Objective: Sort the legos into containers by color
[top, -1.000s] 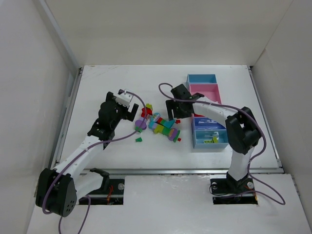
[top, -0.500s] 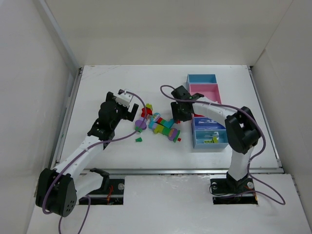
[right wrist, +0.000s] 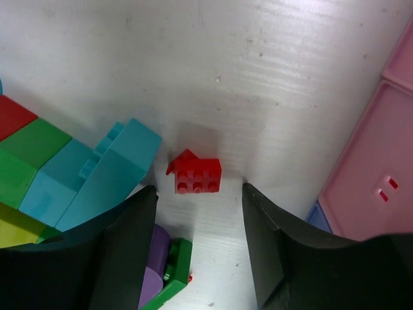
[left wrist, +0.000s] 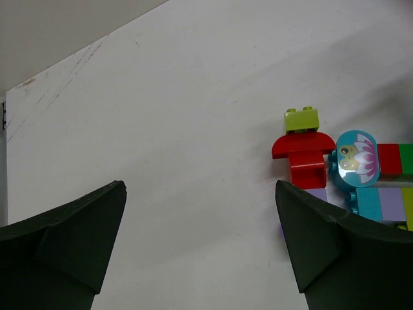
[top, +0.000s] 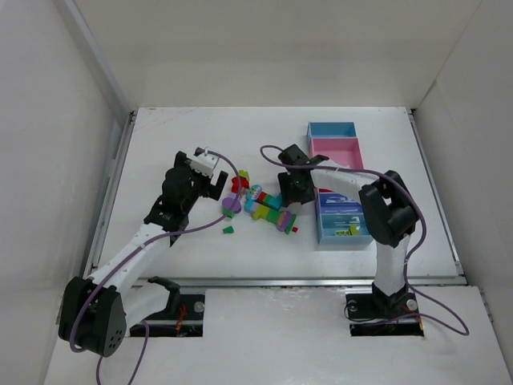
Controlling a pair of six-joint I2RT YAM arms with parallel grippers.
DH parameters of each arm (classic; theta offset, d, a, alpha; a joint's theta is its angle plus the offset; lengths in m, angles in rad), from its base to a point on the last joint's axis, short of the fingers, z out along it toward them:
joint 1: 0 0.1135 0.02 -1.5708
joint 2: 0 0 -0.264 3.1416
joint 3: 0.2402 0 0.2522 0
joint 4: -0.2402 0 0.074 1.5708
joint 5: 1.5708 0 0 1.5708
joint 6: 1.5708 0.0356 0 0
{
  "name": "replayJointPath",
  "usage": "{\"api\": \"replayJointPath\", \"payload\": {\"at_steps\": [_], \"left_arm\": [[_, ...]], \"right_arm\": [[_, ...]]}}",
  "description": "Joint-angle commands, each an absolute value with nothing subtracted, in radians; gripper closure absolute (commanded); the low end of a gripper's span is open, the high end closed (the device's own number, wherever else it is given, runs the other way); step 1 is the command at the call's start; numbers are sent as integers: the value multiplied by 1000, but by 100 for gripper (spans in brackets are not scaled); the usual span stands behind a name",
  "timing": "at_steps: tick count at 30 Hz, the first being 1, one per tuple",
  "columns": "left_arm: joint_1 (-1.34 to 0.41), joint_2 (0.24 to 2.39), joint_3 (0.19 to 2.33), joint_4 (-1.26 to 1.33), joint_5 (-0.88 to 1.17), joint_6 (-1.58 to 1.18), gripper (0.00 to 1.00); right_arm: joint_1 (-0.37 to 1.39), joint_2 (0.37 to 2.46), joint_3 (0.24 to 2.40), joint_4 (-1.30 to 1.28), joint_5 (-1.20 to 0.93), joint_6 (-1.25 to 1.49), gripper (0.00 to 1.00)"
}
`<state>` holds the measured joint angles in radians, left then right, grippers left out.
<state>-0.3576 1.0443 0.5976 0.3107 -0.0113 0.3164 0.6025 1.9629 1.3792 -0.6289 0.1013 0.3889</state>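
Note:
The legos (top: 264,206) lie in a loose pile mid-table: red, green, teal, purple and yellow-green. My right gripper (top: 291,194) is at the pile's right end, open. In the right wrist view its fingertips (right wrist: 145,194) stand either side of a small red lego (right wrist: 197,174) without touching it. A teal brick (right wrist: 97,174) lies to its left. The containers (top: 331,129) run in a strip at the right. My left gripper (left wrist: 200,194) is wide open over bare table, left of a red lego (left wrist: 303,152) and a yellow-green one (left wrist: 302,119).
A purple and a green brick (right wrist: 164,265) lie under my right gripper's left finger. A pink bin wall (right wrist: 381,168) is close on its right. A small green piece (top: 228,229) and a red one (top: 295,229) lie apart, nearer the arms.
My right gripper has moved toward the near edge, down onto the pile's right end, and its elbow has swung left. The left arm has not moved.

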Motion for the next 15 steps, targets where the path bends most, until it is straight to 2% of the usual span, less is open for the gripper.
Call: {"api": "replayJointPath", "payload": {"at_steps": [1,5,10,13,15], "left_arm": [[-353,1019,589,359,-5,319,0],[-353,1019,589,359,-5,319,0],[-353,1019,580,359,-5,319,0],[-353,1019,580,359,-5,319,0],[-353,1019,580,359,-5,319,0]], "right_arm": [[595,2012,1407,-575,94,385,40],[584,2023,1428,-566,71,385,49],[584,2003,1428,-555,71,385,53],[584,1994,1428,-555,71,385,62],[584,1994,1428,-564,71,385,74]]}}
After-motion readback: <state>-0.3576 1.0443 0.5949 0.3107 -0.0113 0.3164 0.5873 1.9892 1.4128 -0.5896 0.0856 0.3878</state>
